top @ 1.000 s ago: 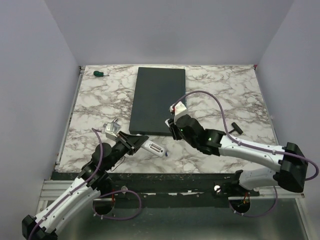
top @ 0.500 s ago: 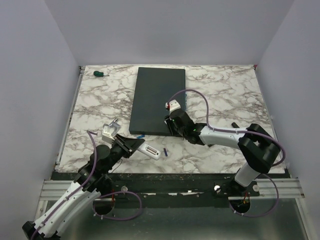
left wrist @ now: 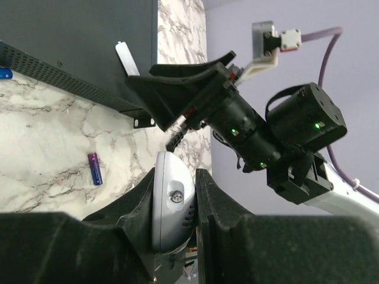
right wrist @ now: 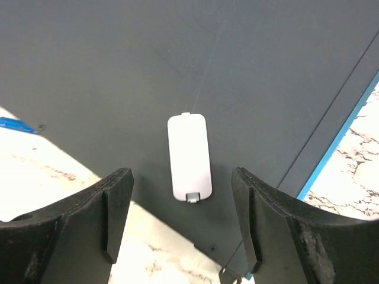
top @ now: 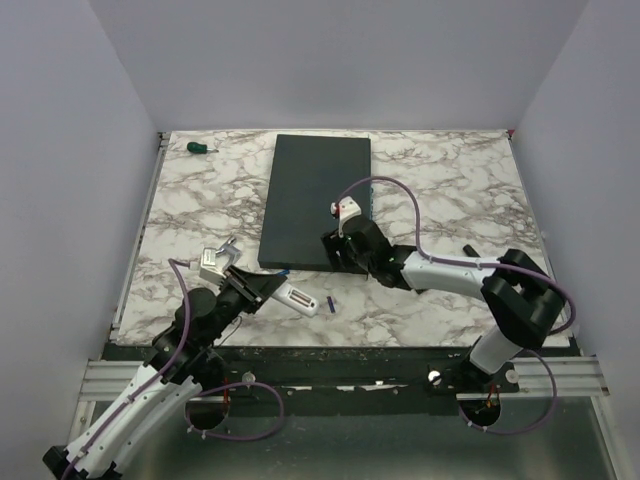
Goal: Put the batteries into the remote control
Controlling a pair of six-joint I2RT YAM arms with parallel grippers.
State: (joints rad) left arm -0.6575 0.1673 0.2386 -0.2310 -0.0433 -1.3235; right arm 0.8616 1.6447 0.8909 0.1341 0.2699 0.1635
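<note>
You see only one end of the remote control (left wrist: 172, 207); the left gripper (left wrist: 176, 183) hides the rest. The frame edge crops the blue battery (left wrist: 3, 73).

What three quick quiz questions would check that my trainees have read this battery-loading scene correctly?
1. True or false: the right claw stands open over the white cover.
2. What does the left claw hold? A nothing; B the remote control; C the white cover.
3. Fill in: the white cover lies on the dark grey ____.
Key: 1 true; 2 B; 3 slab.
</note>
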